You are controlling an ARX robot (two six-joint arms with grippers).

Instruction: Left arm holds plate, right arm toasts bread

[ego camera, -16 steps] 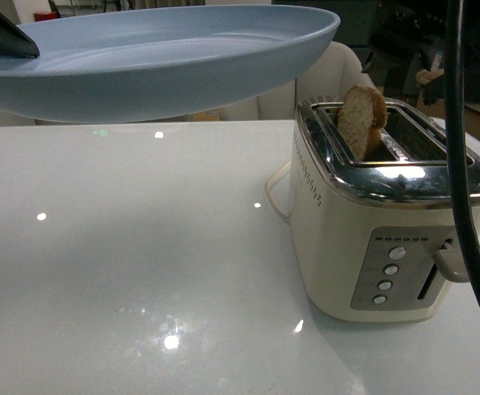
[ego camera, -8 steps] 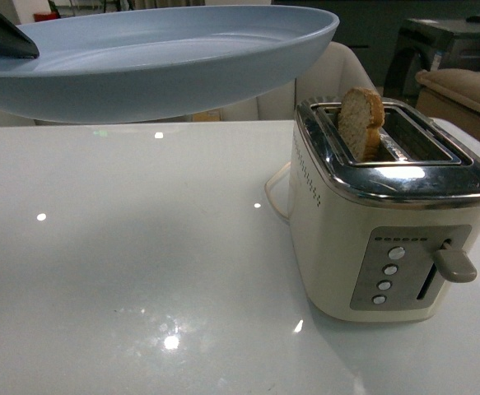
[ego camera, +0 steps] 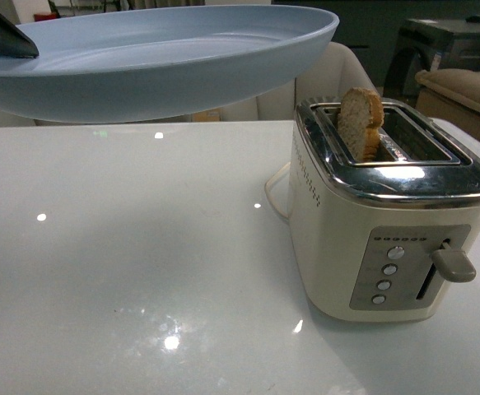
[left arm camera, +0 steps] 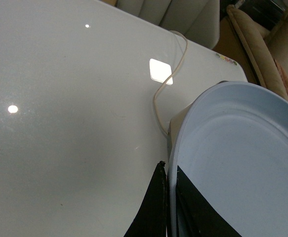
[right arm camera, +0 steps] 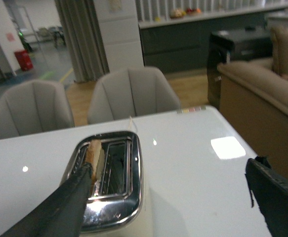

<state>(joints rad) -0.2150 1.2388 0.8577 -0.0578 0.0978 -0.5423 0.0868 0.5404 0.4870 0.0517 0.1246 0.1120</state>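
The pale blue plate [ego camera: 165,62] hangs in the air at the upper left of the front view, above the white table. My left gripper [ego camera: 1,37] is shut on its rim; in the left wrist view its dark fingers [left arm camera: 156,207] pinch the edge of the plate [left arm camera: 242,163]. The bread [ego camera: 360,123] stands upright in the left slot of the cream toaster [ego camera: 388,222], its top sticking out. In the right wrist view the bread [right arm camera: 94,153] sits in the toaster [right arm camera: 109,182] below my open, empty right gripper [right arm camera: 168,173]. The right arm is out of the front view.
The toaster's lever [ego camera: 454,265] and several round buttons [ego camera: 388,276] face the front. Its pale cord [left arm camera: 166,89] loops over the glossy white table [ego camera: 141,271]. Grey chairs [right arm camera: 134,94] and a brown sofa [right arm camera: 267,94] stand beyond the table's far edge.
The dark cable of the right arm at the right edge of the front view a second ago has left the view. The plate and bread have kept still.
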